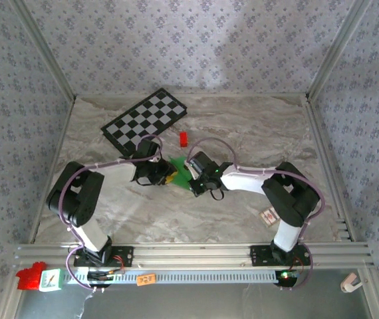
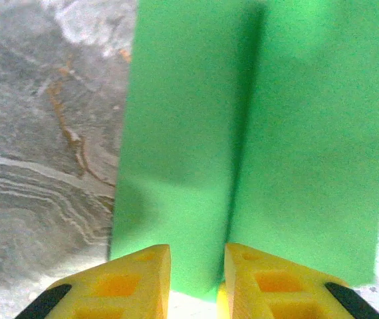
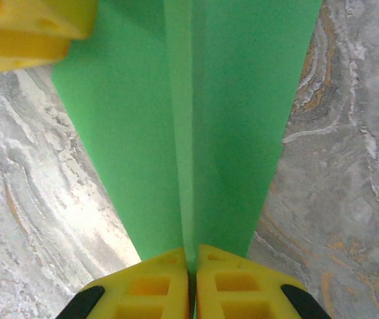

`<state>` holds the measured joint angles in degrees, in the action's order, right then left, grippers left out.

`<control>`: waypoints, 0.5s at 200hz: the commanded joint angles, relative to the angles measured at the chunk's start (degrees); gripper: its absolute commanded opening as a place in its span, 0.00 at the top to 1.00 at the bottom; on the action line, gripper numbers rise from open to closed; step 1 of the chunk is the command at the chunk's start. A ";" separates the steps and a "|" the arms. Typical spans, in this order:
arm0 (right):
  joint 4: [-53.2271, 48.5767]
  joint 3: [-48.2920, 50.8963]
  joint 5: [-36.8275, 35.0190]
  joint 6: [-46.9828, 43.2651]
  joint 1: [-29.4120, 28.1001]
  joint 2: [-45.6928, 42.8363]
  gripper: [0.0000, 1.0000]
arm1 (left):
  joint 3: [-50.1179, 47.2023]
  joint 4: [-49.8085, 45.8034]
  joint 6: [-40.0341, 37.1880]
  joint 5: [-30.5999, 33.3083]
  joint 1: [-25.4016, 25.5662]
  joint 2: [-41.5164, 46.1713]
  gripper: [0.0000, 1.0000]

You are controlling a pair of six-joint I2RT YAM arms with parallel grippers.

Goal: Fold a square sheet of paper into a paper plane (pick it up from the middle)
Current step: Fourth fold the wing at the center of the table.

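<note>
Top external: left gripper at 9 o'clock of green folded paper, fingers slightly apart, straddling raised centre crease, no clear pinch. Paper at centre of table, bright green, flat flap each side of ridge, tapering toward right gripper at 3 o'clock, its fingers pressed together on crease. Checkerboard at 11 o'clock of paper, red block at 12.

Both arms are bent inward, wrists are brought close together facing each other, left gripper is held with jaws slightly parted, right gripper is pinched tight on the green paper along its raised crease
</note>
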<state>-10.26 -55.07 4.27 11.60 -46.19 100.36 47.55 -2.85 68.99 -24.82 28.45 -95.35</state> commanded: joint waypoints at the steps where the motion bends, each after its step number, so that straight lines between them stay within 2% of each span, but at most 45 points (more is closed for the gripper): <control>1: 0.78 0.18 6.18 1.41 1.70 1.33 0.89 | -1.86 1.53 -1.63 0.66 -0.28 2.58 0.72; 41: 0.99 0.05 12.06 2.46 4.14 2.49 0.89 | -5.09 9.32 -0.57 -1.72 0.11 2.98 0.69; 100: -0.78 -1.42 17.39 3.49 6.43 4.44 0.89 | -5.35 14.18 -0.92 -2.91 1.43 1.94 0.66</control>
<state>-8.62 -55.24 17.91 13.93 -40.38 102.74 42.22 7.38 68.62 -26.17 29.36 -93.21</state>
